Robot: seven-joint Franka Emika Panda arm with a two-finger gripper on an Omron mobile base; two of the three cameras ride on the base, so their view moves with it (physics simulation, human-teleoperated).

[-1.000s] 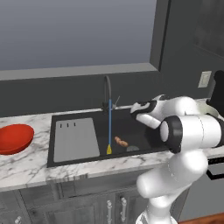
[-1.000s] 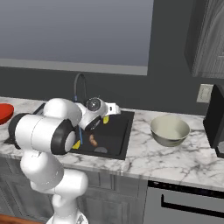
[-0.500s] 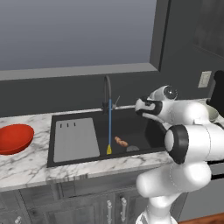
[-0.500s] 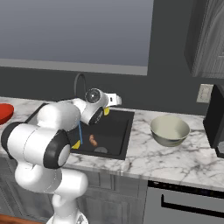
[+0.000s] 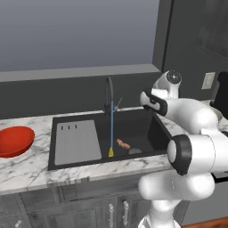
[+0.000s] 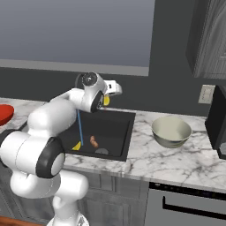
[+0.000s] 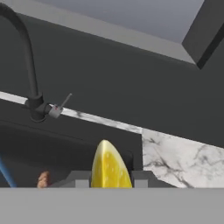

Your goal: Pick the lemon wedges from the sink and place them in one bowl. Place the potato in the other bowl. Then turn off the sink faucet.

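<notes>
Near the upper middle of the right base view, the white arm arched up from the lower left and bent over the sink (image 6: 115, 132), its gripper (image 6: 107, 100) raised above the basin's back rim with a yellow lemon wedge (image 6: 106, 101) clamped at its tip. Seen from the hand view, that wedge (image 7: 110, 167) stood upright at bottom centre, pinched between the two dark finger tips (image 7: 82, 178), with the faucet (image 7: 27, 57) curving at the upper left and its lever (image 7: 61, 105) angled up. A second wedge (image 5: 110, 152) lay on the basin floor at the foot of the blue water stream (image 5: 111, 127) in the left base view, the potato (image 5: 123, 144) just right of it. That view also held the red bowl (image 5: 15, 140) at the left edge on the marble counter (image 5: 26, 169). Right of the sink in the right base view sat the grey-beige bowl (image 6: 171, 131), well apart from the gripper.
</notes>
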